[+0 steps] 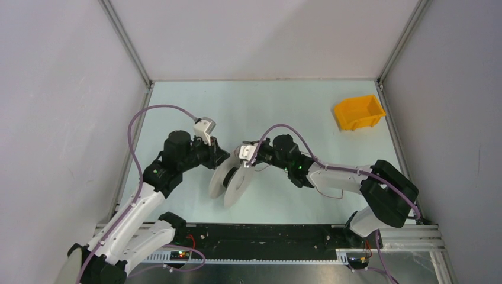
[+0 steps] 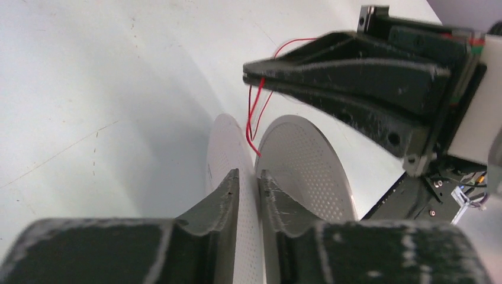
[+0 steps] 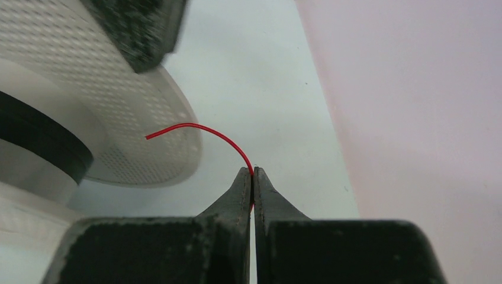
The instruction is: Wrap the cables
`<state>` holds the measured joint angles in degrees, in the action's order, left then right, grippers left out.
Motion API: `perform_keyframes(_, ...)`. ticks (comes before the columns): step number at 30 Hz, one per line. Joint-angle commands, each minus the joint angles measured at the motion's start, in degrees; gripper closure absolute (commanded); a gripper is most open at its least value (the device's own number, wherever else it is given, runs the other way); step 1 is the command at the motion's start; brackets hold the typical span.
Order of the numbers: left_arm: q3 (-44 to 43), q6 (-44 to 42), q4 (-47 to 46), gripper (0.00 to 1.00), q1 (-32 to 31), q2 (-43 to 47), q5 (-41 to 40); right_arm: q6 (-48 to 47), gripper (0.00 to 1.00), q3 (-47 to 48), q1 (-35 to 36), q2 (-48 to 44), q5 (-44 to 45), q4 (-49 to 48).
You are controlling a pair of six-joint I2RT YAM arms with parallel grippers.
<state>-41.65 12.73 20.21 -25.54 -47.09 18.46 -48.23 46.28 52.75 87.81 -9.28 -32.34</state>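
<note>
My right gripper [image 3: 253, 177] is pinched tight on the thin red flexible wire [image 3: 201, 127], just beside the pale grey perforated plastic spool [image 3: 118, 89]. My left gripper [image 2: 248, 174] seems clamped on one flange. Pulling hard could slip the wire from my pinch or twist the spool loose.

Soft, even overhead light washing pale green tabletop [image 1: 266, 106]; faint shadows lying beside pale grey perforated round spool [image 1: 238, 188]. Wrist views: black plastic fingers [image 3: 234, 198] nearest lens blurring, spool perforations showing sharper.
</note>
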Motion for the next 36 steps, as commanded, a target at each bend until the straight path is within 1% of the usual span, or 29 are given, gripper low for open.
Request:
perform_keyframes(1,-0.5,-3.9,-0.2,0.81,-0.7,-0.6,0.4,1.8,1.0,0.0,-2.9,-2.0,1.7,-3.8)
perform_keyframes(2,-0.8,-4.2,-0.2,0.83,-1.2,-0.8,0.7,2.1,1.0,0.0,-3.5,-2.6,1.7,-3.9)
perform_keyframes(4,-2.0,-5.6,-0.2,0.89,-2.0,-2.5,0.9,2.6,1.0,0.0,-5.0,-4.0,1.4,-3.9)
perform_keyframes(5,-3.0,-6.4,-0.2,0.96,-2.2,-3.0,0.9,2.7,1.0,0.0,-6.0,-5.0,1.0,-3.8)
perform_keyframes(7,-4.9,-7.6,-0.3,0.99,-2.9,-4.5,1.1,3.0,1.0,0.0,-7.3,-6.5,0.7,-3.2)
perform_keyframes(10,-9.3,-10.3,-1.5,1.0,-4.5,-8.2,0.7,3.4,1.0,0.0,-9.2,-8.7,0.1,-1.8)
perform_keyframes(16,-17.2,-10.5,-3.7,1.0,-6.0,-16.8,0.8,4.3,1.0,-1.8,-10.5,-11.8,0.1,-1.7)
perform_keyframes(19,-18.4,-9.6,-4.4,1.0,-6.3,-19.7,-0.1,5.3,1.0,-3.0,-11.0,-13.5,0.8,-1.8)
perform_keyframes(23,-17.9,-8.2,-5.3,1.0,-6.5,-20.5,-1.2,6.2,1.0,-4.9,-11.9,-15.4,0.5,-2.2)
perform_keyframes(24,-17.7,-8.1,-5.4,0.99,-6.5,-20.5,-1.7,6.1,1.0,-5.3,-12.0,-15.5,0.1,-2.3)
perform_keyframes(25,-17.4,-7.8,-5.6,0.96,-6.5,-20.6,-1.9,6.0,1.0,-5.5,-12.2,-15.6,-0.1,-2.3)
perform_keyframes(26,-17.3,-7.6,-5.7,0.94,-6.5,-20.6,-2.2,5.8,1.0,-5.8,-12.2,-15.6,-0.5,-2.4)
perform_keyframes(32,-17.7,-6.6,-5.8,0.84,-6.5,-22.3,-1.4,5.4,1.0,-6.2,-12.4,-15.5,-1.7,-3.1)
perform_keyframes(33,-17.8,-6.4,-5.8,0.8,-6.5,-22.5,-1.4,5.2,1.0,-6.2,-12.5,-15.6,-2.3,-3.3)
perform_keyframes(36,-17.8,-5.5,-5.7,0.73,-6.4,-22.6,-2.9,4.9,1.0,-6.2,-12.6,-15.1,-3.5,-4.2)
